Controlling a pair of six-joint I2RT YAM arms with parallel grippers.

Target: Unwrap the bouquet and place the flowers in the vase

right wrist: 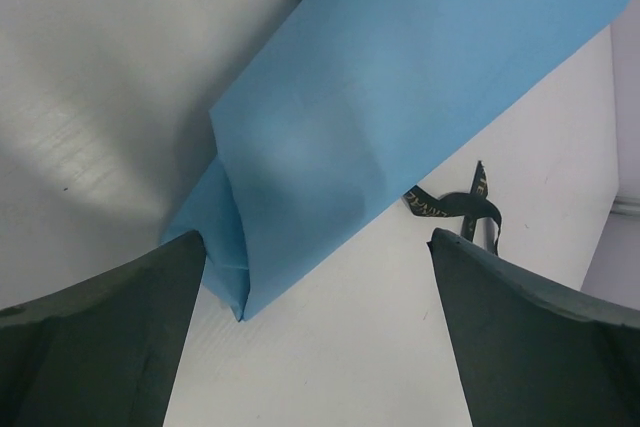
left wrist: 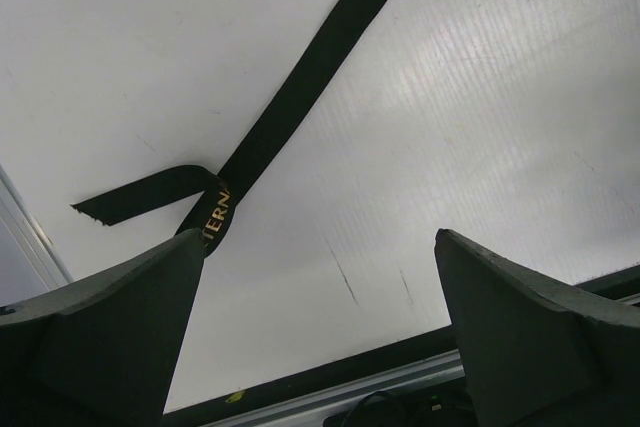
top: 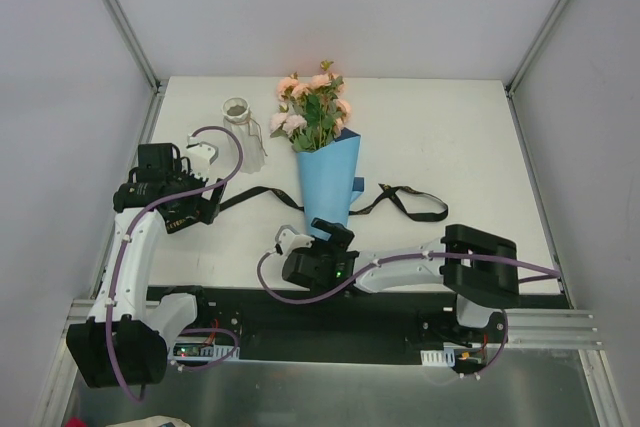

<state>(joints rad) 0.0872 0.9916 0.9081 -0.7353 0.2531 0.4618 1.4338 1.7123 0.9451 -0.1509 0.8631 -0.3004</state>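
Top external view: the bouquet (top: 325, 172) lies flat on the white table (top: 470, 127). Its blue paper cone has the narrow tip toward the arm bases, and the flowers (top: 315, 107) spill from the wide mouth at the far end. The vase (top: 243, 132) stands upright just left of the blooms, apart from the cone. The black ribbon (top: 400, 202) lies loose on the table, trailing out from both sides of the cone, so the tie looks undone while the paper is closed around the stems.

The right gripper (right wrist: 315, 242) hangs at the cone's narrow tip, jaws spread wide with the tip between them and no grip closed on it. That stance seems meant for taking hold of the paper end. The left gripper (left wrist: 320, 237), off to the cone's left above the ribbon's tail, is likewise spread and holds nothing. It is probably waiting clear of the paper or placed to deal with the ribbon.
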